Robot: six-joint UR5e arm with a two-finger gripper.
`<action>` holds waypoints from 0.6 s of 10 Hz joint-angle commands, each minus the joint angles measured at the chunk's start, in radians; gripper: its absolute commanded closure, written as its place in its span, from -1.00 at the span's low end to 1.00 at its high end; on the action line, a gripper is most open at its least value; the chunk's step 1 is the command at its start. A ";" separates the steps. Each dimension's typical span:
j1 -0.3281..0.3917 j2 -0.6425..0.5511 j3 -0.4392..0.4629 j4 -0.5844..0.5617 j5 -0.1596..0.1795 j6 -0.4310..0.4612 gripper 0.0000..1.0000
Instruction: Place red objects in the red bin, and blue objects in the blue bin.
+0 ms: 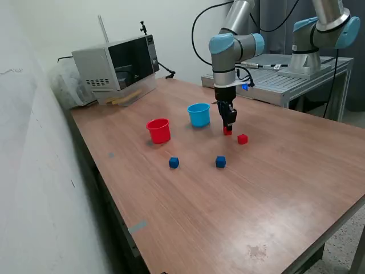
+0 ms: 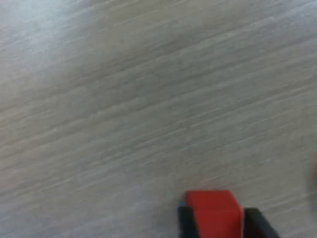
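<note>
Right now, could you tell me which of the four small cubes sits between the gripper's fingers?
The red cube under the gripper, beside the light blue cup. The other red cube and both blue cubes lie free.

We see the wrist view blurred throughout; the red cube (image 2: pixel 214 214) and the dark fingers (image 2: pixel 185 222) flanking it run off the picture's edge. In the exterior view, the gripper (image 1: pixel 228 127) hides part of that cube.
</note>
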 commanded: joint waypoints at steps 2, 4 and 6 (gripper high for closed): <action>0.000 0.003 -0.001 0.000 0.000 0.001 1.00; 0.000 0.003 -0.001 0.000 -0.002 -0.001 1.00; 0.006 -0.028 -0.007 0.001 -0.041 -0.012 1.00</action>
